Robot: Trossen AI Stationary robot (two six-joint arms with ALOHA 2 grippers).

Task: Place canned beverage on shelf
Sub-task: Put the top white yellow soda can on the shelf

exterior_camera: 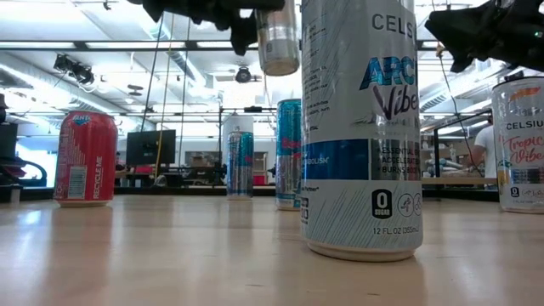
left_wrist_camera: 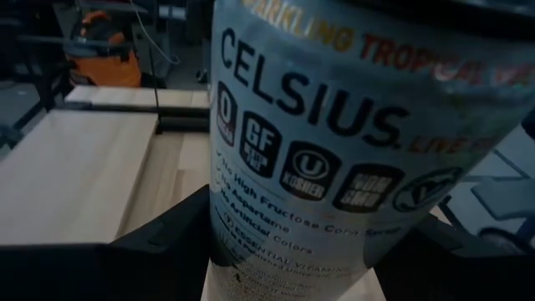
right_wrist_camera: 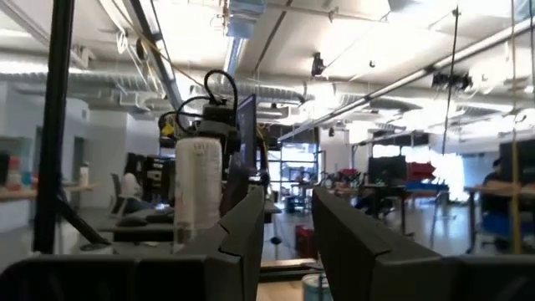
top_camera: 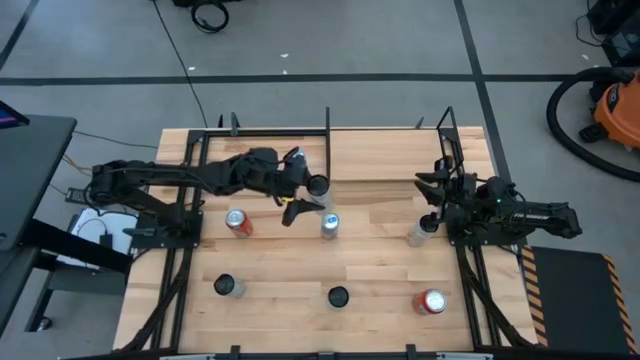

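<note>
Left claw clamped on a can aloft near the shelf; a loose clamp could drop it.

Grey floor crossed by dark lines surrounds the table; an orange vacuum stands beyond its right edge. Ceiling lights shine over distant desks.

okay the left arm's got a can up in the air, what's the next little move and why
Probably carry the can a bit farther toward the shelf before lowering. The left hand holds it lifted above the table, near the panel's edge, not yet over it.
</note>
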